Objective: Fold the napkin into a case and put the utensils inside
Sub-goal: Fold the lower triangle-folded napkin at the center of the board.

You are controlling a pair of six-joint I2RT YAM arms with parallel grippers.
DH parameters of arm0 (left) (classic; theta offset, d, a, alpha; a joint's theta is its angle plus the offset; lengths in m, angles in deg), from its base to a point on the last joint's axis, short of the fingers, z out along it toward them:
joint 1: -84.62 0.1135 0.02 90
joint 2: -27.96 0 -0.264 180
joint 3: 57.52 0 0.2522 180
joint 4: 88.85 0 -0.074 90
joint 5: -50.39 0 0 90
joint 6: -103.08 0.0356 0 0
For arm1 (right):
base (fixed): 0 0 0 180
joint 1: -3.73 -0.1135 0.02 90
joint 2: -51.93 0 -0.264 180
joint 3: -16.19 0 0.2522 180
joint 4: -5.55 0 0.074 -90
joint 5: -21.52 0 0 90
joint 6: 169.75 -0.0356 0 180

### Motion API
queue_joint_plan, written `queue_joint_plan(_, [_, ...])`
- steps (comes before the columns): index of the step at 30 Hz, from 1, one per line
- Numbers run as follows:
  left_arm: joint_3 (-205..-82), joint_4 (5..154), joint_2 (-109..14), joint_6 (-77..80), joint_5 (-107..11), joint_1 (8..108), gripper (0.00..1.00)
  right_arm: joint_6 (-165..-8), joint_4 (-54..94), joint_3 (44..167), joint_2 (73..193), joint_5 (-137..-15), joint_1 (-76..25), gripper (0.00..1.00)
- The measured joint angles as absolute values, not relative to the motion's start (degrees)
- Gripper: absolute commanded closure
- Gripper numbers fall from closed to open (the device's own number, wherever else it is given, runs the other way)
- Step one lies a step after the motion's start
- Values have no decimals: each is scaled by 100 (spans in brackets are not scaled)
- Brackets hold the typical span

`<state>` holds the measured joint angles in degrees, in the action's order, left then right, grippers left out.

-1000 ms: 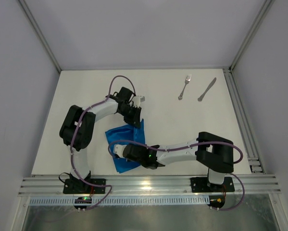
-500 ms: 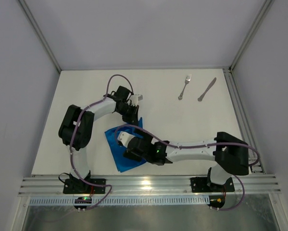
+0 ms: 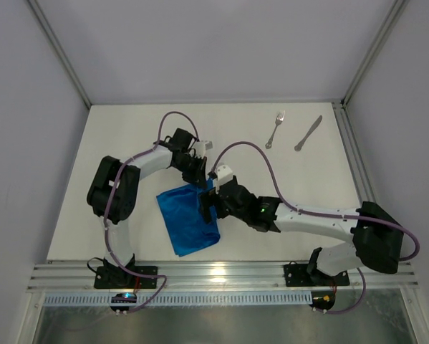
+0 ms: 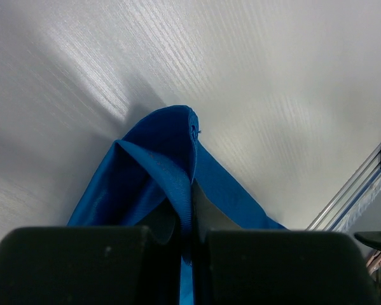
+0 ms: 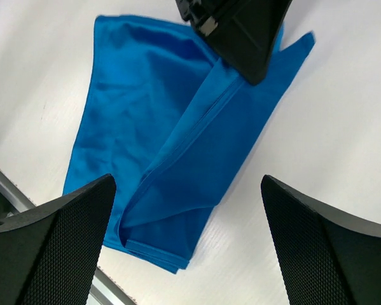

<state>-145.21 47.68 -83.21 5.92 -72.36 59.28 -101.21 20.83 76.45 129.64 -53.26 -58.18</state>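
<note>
- Table (image 3: 128, 129): white top; both arm bases bolted along its near edge.
- Napkin (image 3: 188, 221): bright blue cloth on near-left part of table, between the two arms. Partly folded, one layer lapped over another, w/ a long crease running from far corner toward near edge. Broad shape, not a narrow strip.
- R gripper (image 3: 208, 208): hangs over napkin's right side. Its fingers (image 5: 56, 248) are spread wide apart w/ nothing between them and no contact w/ cloth.
- L gripper (image 4: 191, 216): at napkin's far corner, jaws pressed together w/ a pinch of blue cloth clamped between. That corner is pulled up into a peak; rest of cloth lies flat.
- Fork (image 3: 274, 130): far-right part of table, tines pointing away, well apart from napkin.
- Table knife (image 3: 308, 133): just right of fork, approx. parallel, not touching it. Both pieces lie outside the cloth.
</note>
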Motion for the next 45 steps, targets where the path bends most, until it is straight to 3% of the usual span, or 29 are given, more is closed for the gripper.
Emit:
queue_joint_plan(9, [-14502, 4787, -8319, 588, -7278, 5930, 95, -11008, 2026, 7739, 13840, -5710, -5678, 4])
queue_joint_plan(14, [-14497, 4803, -8319, 568, -7299, 5943, 94, -11034, 2577, 8692, 14573, -5181, -5938, 5])
queue_joint_plan(22, [-14497, 4807, -8319, 555, -7321, 5954, 93, -11128, 3202, 9394, 15287, -4473, -6183, 23])
queue_joint_plan(32, [-14497, 4807, -8319, 555, -7328, 5954, 93, -11159, 3595, 9787, 15823, -4141, -6163, 38])
queue_joint_plan(39, [-14497, 4809, -8319, 555, -7328, 5954, 92, -11159, 3720, 9988, 16070, -4023, -6161, 60])
queue_joint_plan(45, [-14497, 4805, -8319, 586, -7348, 5965, 74, -11170, 3792, 9988, 16072, -3988, -6161, 88])
